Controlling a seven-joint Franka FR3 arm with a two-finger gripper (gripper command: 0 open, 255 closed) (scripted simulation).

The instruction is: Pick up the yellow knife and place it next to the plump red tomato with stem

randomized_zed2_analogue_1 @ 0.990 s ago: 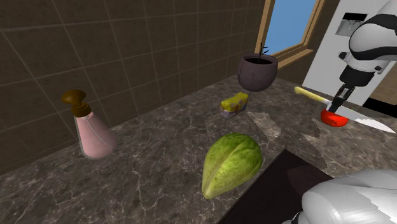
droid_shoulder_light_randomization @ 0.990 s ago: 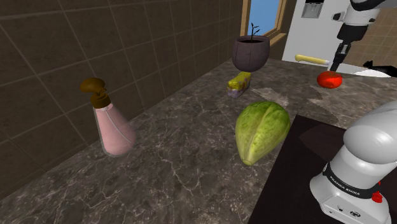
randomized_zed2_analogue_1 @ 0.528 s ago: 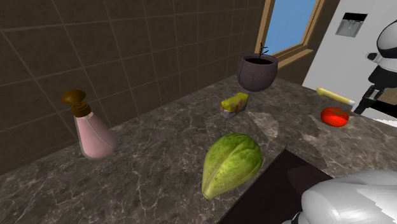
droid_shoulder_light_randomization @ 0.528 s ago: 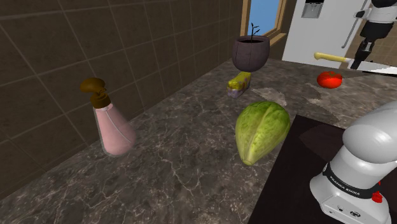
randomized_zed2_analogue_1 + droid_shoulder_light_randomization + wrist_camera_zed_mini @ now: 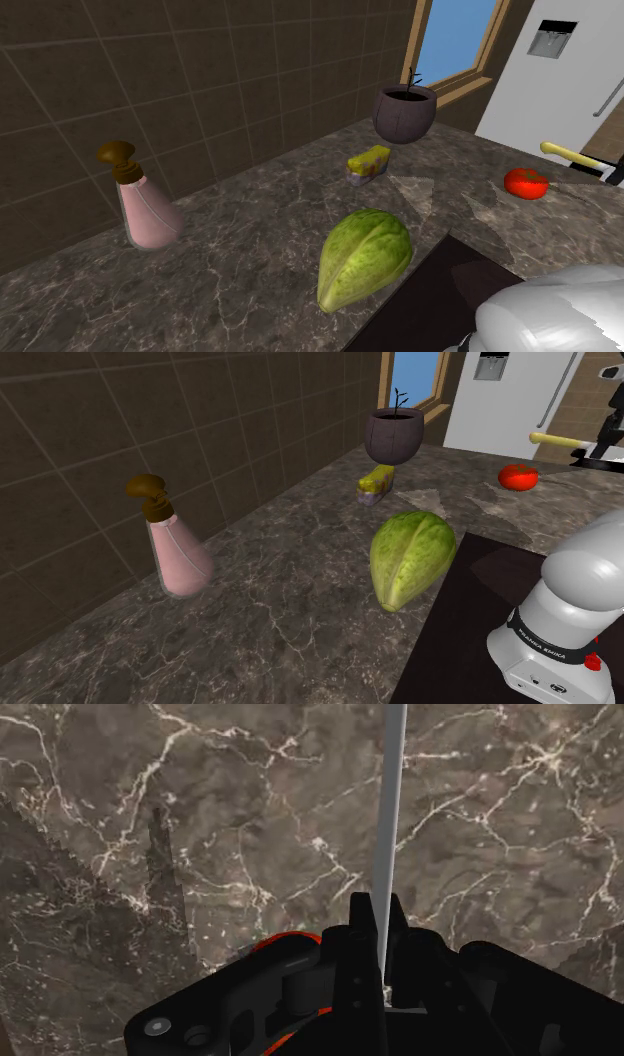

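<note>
The knife has a yellow handle (image 5: 553,440) and a thin grey blade (image 5: 390,824). It hangs level above the marble counter (image 5: 300,582), off to the right of the red tomato with stem (image 5: 518,476) in the shoulder view. My black gripper (image 5: 606,442) is at that view's right edge, shut on the blade near the handle. The wrist view has the fingers (image 5: 378,909) clasping the blade edge-on, with a sliver of the tomato (image 5: 285,942) beside the hand. In the second exterior view the handle (image 5: 568,155) floats just right of the tomato (image 5: 526,182).
A dark pot (image 5: 395,435) with a twig, a yellow sponge (image 5: 376,482), a green cabbage (image 5: 410,557) and a pink soap bottle (image 5: 175,547) stand on the counter. A dark cooktop (image 5: 480,602) lies by the stand. A white fridge (image 5: 510,397) rises behind the tomato.
The gripper, holding the knife, has risen from just above the tomato and travelled toward the right in both exterior views. The tomato has stayed put.
</note>
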